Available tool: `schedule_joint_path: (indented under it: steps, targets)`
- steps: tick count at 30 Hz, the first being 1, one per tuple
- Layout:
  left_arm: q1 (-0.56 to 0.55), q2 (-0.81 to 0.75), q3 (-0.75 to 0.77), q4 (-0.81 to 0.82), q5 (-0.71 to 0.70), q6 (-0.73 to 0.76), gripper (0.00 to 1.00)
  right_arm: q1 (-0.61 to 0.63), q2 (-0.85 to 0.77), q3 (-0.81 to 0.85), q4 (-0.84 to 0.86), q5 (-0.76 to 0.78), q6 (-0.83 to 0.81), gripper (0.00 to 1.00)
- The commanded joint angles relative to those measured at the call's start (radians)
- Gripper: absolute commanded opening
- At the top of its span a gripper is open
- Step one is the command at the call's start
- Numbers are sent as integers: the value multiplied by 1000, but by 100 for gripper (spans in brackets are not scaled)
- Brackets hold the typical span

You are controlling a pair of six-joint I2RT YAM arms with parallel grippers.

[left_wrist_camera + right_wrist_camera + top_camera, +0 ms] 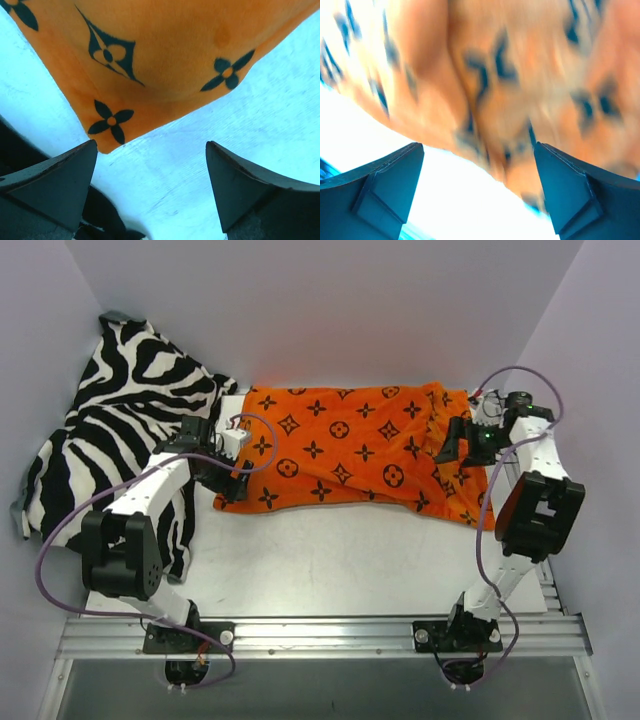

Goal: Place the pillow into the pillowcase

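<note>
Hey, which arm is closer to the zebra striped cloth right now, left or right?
Left. The left arm has its jaws at the left corner of the pillowcase, right beside the zebra cloth; the right arm has its jaws at the pillowcase's right end, far away.

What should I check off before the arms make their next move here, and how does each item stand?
1. Left pincer open, nothing between its fingers: ok.
2. Right pincer open and empty: ok, though its view is blurred.
3. No white pillow showing outside the pillowcase: ok.
4. Pillow fully inside: cannot tell; the opening is not visible.
5. Zebra cloth clear of the pillowcase: cannot tell; the left arm covers that spot.
</note>
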Motion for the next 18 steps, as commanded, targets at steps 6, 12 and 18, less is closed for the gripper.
schedule_joint_path:
  steps: [6,12,18]
  targets:
    - [14,108,44,-84,47,304,97,-127,-269,-278,-166,240,-550,100]
    - [80,228,123,-177,113,343,97,-121,-283,-439,-62,266,-658,100]
    - [93,254,93,-128,77,352,98,-51,-194,-536,139,396,-679,99]
